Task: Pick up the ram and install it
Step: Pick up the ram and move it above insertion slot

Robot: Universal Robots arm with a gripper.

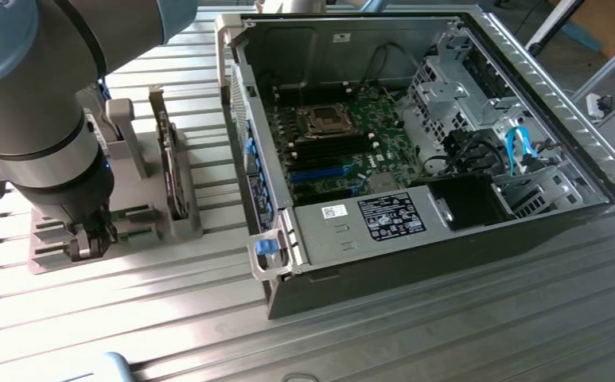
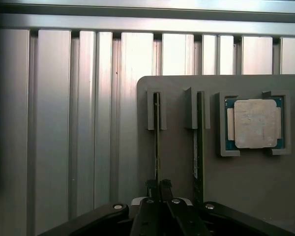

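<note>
The ram (image 2: 157,142) is a thin green stick standing on edge in a slot of the grey holder (image 2: 246,187). My gripper (image 2: 158,188) sits over its near end, the two fingertips (image 2: 151,187) pressed together on the stick's edge. A second thin stick (image 2: 198,147) stands in the neighbouring slot, untouched. In the exterior view my gripper (image 1: 90,245) is down at the holder (image 1: 47,259), to the exterior view's left of the open computer case (image 1: 286,48). Inside the case lies the green motherboard (image 1: 334,143).
A processor chip (image 2: 255,123) lies in a square recess of the holder. An upright expansion card (image 1: 169,171) stands in a rack between my arm and the case. The power supply (image 1: 382,219) fills the case's near end. All rest on a ribbed metal table (image 1: 445,334).
</note>
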